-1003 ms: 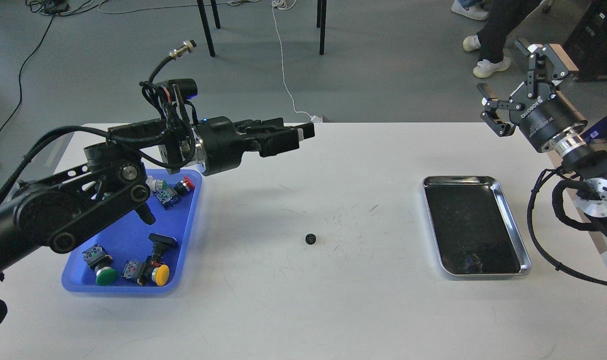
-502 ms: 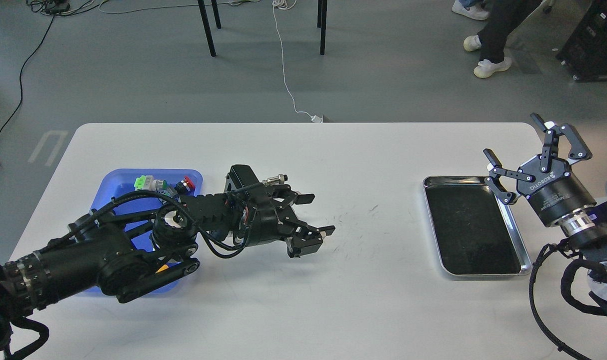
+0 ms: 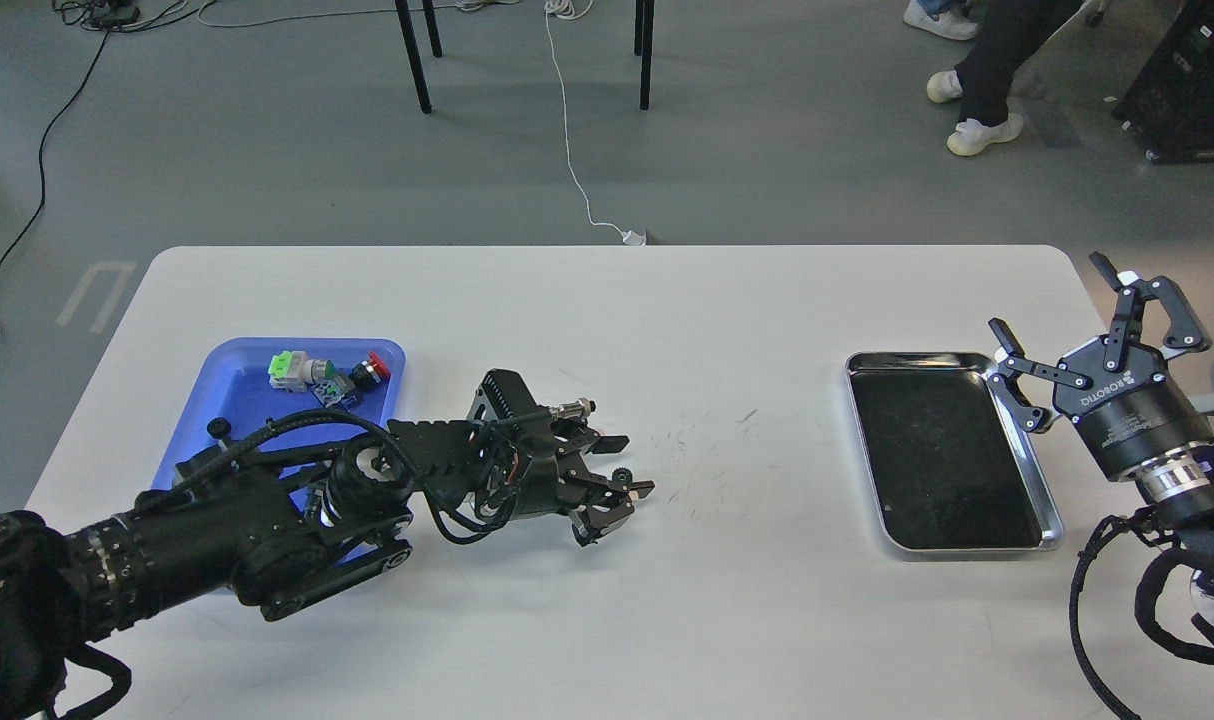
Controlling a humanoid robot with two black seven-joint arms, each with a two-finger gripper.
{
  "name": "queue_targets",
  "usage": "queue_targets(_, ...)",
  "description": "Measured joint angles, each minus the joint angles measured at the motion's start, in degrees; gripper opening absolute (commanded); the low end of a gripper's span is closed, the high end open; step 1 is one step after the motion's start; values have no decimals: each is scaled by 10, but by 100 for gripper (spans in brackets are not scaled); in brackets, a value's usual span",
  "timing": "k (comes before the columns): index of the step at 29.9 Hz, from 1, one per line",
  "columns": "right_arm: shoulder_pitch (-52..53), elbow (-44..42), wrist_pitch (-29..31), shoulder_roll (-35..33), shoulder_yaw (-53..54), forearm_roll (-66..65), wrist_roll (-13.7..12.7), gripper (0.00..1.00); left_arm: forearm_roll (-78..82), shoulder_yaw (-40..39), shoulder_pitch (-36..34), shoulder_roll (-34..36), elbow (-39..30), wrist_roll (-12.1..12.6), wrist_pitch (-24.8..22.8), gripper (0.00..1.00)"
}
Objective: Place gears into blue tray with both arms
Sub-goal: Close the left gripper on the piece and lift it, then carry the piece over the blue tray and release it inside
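One tiny black gear lies on the white table near its middle. My left gripper is low over the table, open, with its fingers on either side of that gear. The blue tray sits at the left, and my left arm covers its near half. A small black round piece shows at the tray's left side, too small to tell what it is. My right gripper hangs open and empty at the far right, beside the steel tray's right rim.
Coloured push-button switches lie in the blue tray's far end. A shiny steel tray with a dark inside sits at the right. Beyond the table are chair legs, cables and a person's feet.
My left arm came down from high above the blue tray to table level, and its gripper now sits around the gear. My right gripper dropped and drew back to the right.
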Motion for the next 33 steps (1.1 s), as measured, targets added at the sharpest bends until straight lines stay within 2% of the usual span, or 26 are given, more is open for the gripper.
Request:
queue_targets(3, 0, 0, 0, 0, 0, 0, 0, 99, 2, 0, 2, -7, 4, 1, 0, 41)
queue_targets(10, 0, 0, 0, 0, 1, 0, 0, 99, 3, 0, 6, -20, 46, 2, -1, 39)
queue_targets(16, 0, 1, 0, 0, 1, 0, 0, 99, 3, 0, 9, -21, 48, 2, 0, 16)
queue_targets(18, 0, 1, 0, 0, 1, 0, 0, 99, 3, -1, 15, -20, 48, 2, 0, 13)
queue_targets(27, 1, 1, 0, 0, 7, 0, 0, 99, 3, -22, 20, 6, 30, 5, 18, 11)
queue_targets(30, 1, 1, 0, -4, 7, 0, 0, 99, -2, -51, 12, 50, -15, 3, 25, 11)
queue_targets(33, 1, 1, 0, -6, 9, 0, 0, 99, -42, -67, 9, 124, -78, 2, 31, 12)
